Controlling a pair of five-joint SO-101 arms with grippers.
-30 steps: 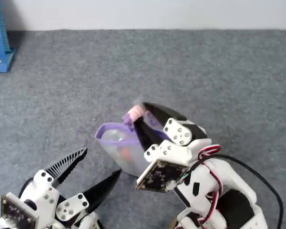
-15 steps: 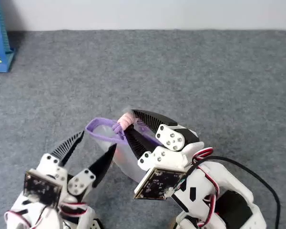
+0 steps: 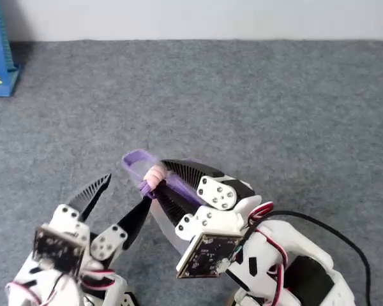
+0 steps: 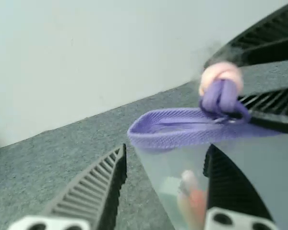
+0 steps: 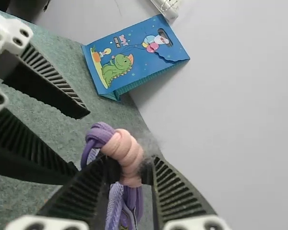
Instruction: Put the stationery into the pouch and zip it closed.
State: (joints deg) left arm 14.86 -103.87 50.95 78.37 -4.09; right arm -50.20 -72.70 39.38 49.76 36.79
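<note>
Currently the right gripper [image 5: 127, 168] is clamping the pink zipper pull [image 5: 124, 149], its jaws drawn narrow around it. In the high view this gripper is sitting over the pouch [image 3: 161, 223], which is hanging from the pull above the grey table [image 3: 274, 102] between the two arms.

The left gripper [image 3: 129, 190] is standing wide and holding nothing. Its inner finger [image 3: 137, 215] is lying just beside the translucent pouch wall; contact cannot be confirmed. Its outer finger [image 3: 92, 192] is hanging apart from the pouch, over bare table.

Governing relation: the purple zipper band [image 4: 182, 125] is running its long axis from the pull toward the band end [image 3: 134, 158], which is pointing away from both arm bases and lying just past the left fingertips. Between pull and end the band is gaping as an open loop, so the zip is judged still well open. The stationery [image 4: 192, 199] is showing as pale and orange shapes behind the pouch wall, so loading is judged done.

The left gripper is lying nearer to the unzipped end, which is sitting just ahead of its open gap. Closing there would probably be anchoring the pouch while the right gripper is drawing the pull along the band axis. Risk: an unanchored pouch is likely to be moving along with the pull.
</note>
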